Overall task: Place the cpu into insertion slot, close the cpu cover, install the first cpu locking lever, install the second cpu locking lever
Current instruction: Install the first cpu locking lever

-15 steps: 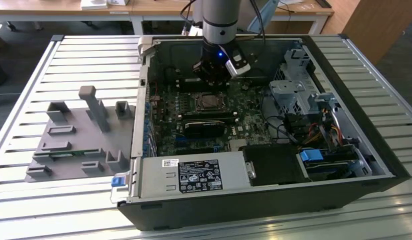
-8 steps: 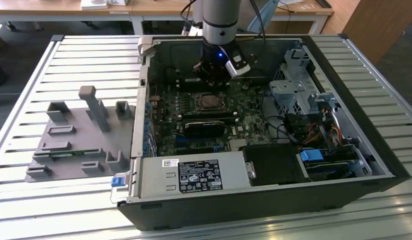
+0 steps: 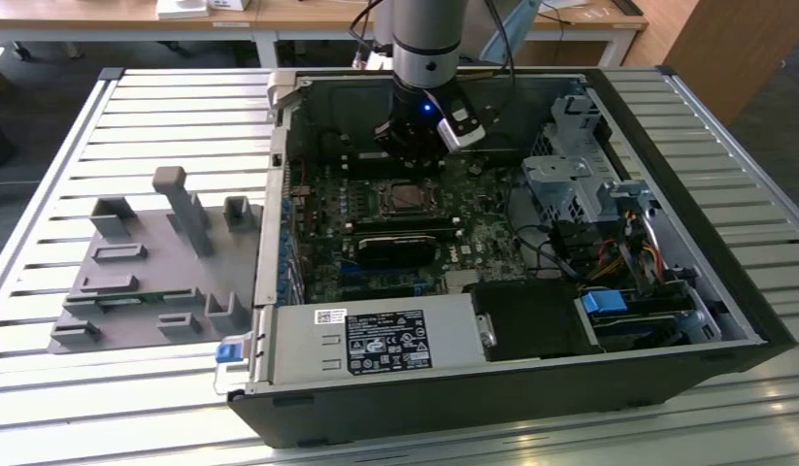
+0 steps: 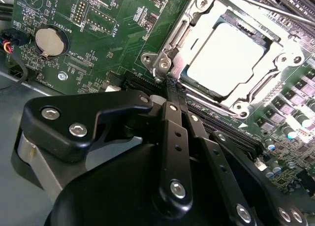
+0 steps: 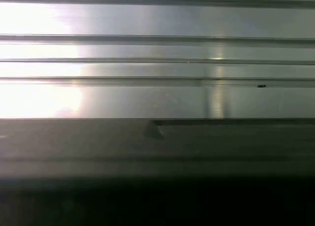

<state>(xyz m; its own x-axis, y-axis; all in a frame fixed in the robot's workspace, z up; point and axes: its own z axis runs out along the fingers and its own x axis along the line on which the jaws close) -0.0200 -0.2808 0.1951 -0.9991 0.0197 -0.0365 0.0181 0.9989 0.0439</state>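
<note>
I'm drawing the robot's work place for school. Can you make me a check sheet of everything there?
Surface: slatted metal table holding an open computer case.
Job's things: cpu sits in the insertion slot; cpu cover lies closed around it, in the second wrist view.
Clutter: grey fixture tray at the exterior view's left, with upright posts.
Gripper: gripper hovers beside the slot's corner, fingers together, holding nothing.
Cables: bundled wires inside the case at the exterior view's right; a black cable runs along the arm.
Surroundings: wooden desks behind the table.
</note>
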